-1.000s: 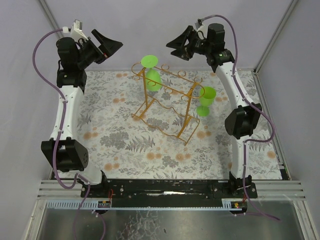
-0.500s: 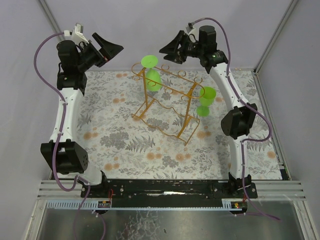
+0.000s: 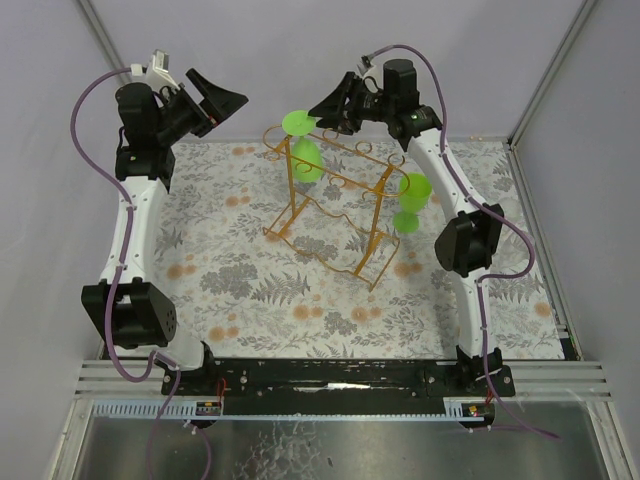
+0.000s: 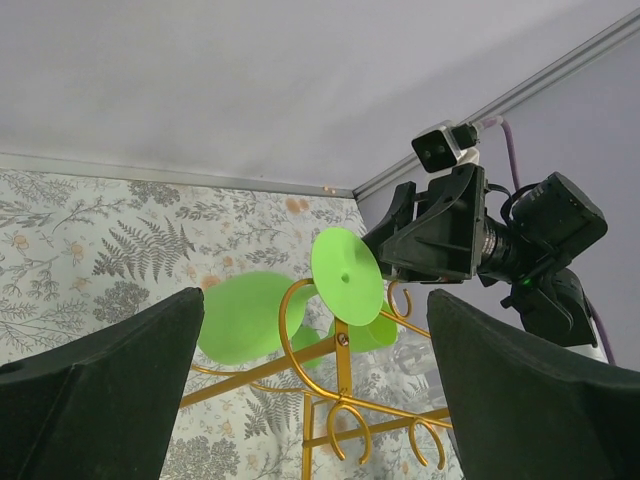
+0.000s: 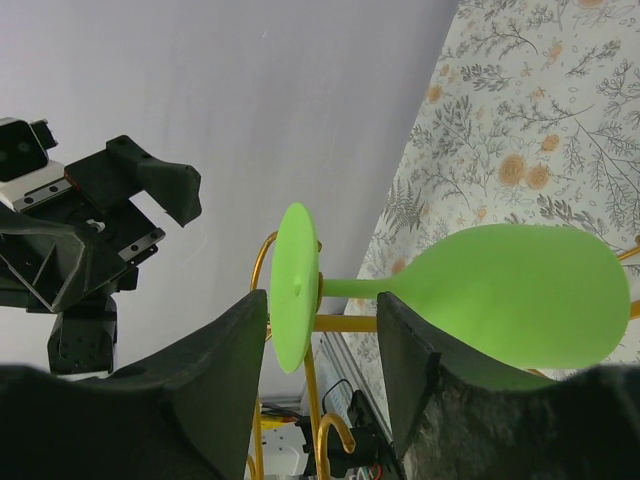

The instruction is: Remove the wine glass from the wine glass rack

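Right pincer (image 5: 323, 308), jaws apart, straddles the edge of the wine glass's foot.

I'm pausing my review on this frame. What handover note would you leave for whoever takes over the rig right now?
Left gripper: open, empty, raised at far left, apart from the thin golden wire rack.
Right gripper: open, at the foot of the upside-down green wine glass hanging on the rack's far-left end. Its wrist view shows the foot between the jaws, with no grip yet.
A second green glass hangs at the rack's right end.
Done: approach. Left: clamp, then draw the glass off the rack.
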